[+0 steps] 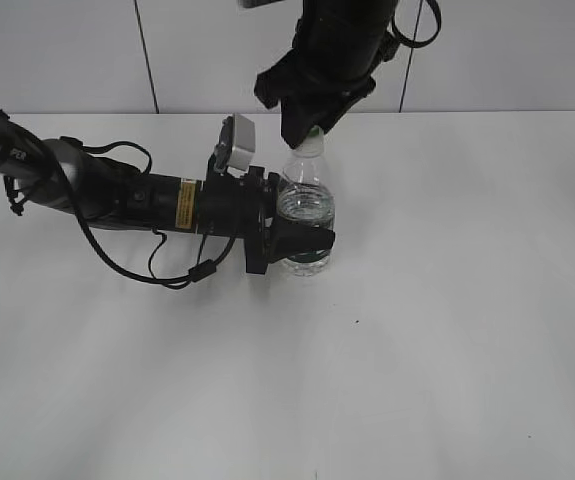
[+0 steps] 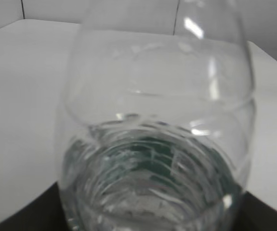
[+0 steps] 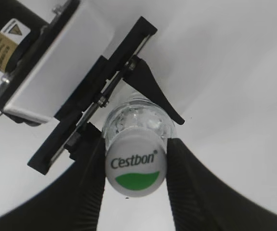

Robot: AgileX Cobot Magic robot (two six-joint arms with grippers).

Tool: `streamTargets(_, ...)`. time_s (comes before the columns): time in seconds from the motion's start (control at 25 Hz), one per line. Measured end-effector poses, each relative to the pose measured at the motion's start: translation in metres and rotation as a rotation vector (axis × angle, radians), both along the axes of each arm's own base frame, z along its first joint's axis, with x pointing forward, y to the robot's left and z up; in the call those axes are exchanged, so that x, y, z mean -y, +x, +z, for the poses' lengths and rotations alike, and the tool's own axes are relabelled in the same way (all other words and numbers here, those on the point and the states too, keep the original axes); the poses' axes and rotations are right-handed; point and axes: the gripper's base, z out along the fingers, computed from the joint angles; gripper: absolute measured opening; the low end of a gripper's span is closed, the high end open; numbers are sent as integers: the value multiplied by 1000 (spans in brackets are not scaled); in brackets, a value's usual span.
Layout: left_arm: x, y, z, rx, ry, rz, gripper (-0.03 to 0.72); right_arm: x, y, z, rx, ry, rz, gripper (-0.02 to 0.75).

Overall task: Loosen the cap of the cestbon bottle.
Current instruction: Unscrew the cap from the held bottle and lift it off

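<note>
Right tool (image 3: 137, 166) dropped from above, fingers flanking the cap (image 3: 135, 166) and apparently touching it; whether clamped, cannot tell; left tool (image 1: 292, 238) closed around the lower body of the cestbon bottle (image 1: 305, 210), upright on the bench (image 1: 447, 330); long axis vertical, so loosening probably turns on a twist about it.

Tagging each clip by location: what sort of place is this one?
Probably a lab or test bench: a bare white table, plain white panelled walls behind it, and nothing laid out but one Cestbon bottle held between two robot arms.
</note>
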Motion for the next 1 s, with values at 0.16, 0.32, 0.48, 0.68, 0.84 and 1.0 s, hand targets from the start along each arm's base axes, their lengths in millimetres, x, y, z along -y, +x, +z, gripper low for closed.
streamTargets(0.16,0,0,0,0,0,0,408,0,0,0,52,-36,179,296)
streamTargets(0.32,0,0,0,1,-3,-1,407,-1,0,0,92,-64,321,296)
streamTargets(0.48,0,0,0,2,-3,-1,407,-1,0,0,128,-90,447,296)
streamTargets(0.68,0,0,0,2,-4,-2,407,-1,0,0,175,-124,608,296)
streamTargets(0.84,0,-1,1,2,-10,-7,407,-1,0,0,212,-148,737,296)
streamTargets(1.0,0,-1,1,3,-11,-8,407,-1,0,0,241,-170,839,296)
